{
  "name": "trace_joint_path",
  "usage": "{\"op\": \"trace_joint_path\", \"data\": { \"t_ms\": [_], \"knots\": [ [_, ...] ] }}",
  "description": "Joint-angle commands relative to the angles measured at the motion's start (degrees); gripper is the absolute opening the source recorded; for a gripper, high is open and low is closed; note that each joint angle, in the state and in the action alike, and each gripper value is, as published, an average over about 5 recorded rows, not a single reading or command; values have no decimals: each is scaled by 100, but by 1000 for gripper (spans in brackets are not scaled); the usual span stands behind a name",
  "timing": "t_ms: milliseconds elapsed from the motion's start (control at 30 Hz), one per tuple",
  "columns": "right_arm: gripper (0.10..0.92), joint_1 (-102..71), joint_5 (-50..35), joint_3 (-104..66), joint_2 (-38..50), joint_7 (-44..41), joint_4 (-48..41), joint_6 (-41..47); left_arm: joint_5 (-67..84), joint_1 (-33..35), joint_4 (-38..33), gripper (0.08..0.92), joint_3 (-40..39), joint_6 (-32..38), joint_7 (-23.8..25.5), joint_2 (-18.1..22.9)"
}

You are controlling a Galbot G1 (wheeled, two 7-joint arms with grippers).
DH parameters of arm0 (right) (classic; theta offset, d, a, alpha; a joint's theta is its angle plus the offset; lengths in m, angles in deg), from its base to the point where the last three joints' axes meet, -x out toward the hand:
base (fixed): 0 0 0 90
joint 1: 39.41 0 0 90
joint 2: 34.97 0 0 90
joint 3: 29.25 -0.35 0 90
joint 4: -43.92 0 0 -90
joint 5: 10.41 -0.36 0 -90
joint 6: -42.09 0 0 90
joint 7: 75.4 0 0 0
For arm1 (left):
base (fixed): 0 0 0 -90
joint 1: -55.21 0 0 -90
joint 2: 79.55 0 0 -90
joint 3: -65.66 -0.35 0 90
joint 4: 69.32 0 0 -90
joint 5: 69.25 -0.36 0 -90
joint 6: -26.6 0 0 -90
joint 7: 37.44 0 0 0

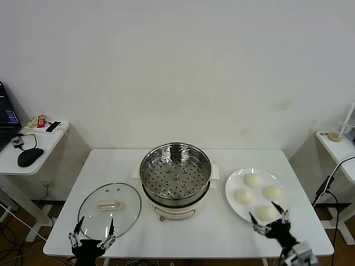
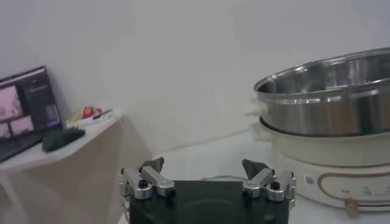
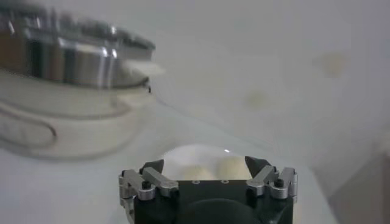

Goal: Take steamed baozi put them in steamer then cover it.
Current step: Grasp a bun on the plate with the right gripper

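Note:
Four cream-white baozi sit on a white plate (image 1: 233,202) at the right: one at the back (image 1: 252,180), one left (image 1: 243,195), one right (image 1: 272,192), one at the front (image 1: 266,213). The steel steamer (image 1: 175,173) stands mid-table, uncovered, its perforated tray empty. The glass cover (image 1: 108,210) with a beige handle lies flat to the steamer's left. My right gripper (image 1: 270,220) is open just in front of the nearest bun; two buns show in its wrist view (image 3: 183,163). My left gripper (image 1: 92,233) is open at the cover's front edge; the steamer shows in its wrist view (image 2: 329,100).
A side table (image 1: 33,145) at the left holds a black mouse (image 1: 30,157) and small items. Another small table (image 1: 335,145) stands at the right. A cable (image 1: 327,183) hangs by the table's right edge.

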Motion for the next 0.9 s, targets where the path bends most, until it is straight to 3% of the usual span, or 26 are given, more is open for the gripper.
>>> {"op": "trace_joint_path", "data": {
  "t_ms": [33, 233, 433, 667, 900],
  "knots": [
    [823, 1785, 1308, 285, 1669, -1606, -967, 576, -273, -53, -102, 823, 17, -127, 156, -39],
    [823, 3722, 1788, 2167, 2478, -2784, -2021, 312, -283, -108, -113, 823, 74, 11, 3, -42],
    [823, 5704, 2127, 4146, 2621, -3747, -3031, -80, -274, -139, -161, 823, 218, 8, -22, -61],
    [823, 7661, 2229, 6333, 2204, -4540, -4073, -457, -293, -182, -152, 823, 231, -35, -27, 18],
    [823, 8363, 2212, 7167, 1356, -4513, -4996, -530, -297, -199, -148, 823, 347, -57, -9, 28]
  ]
}}
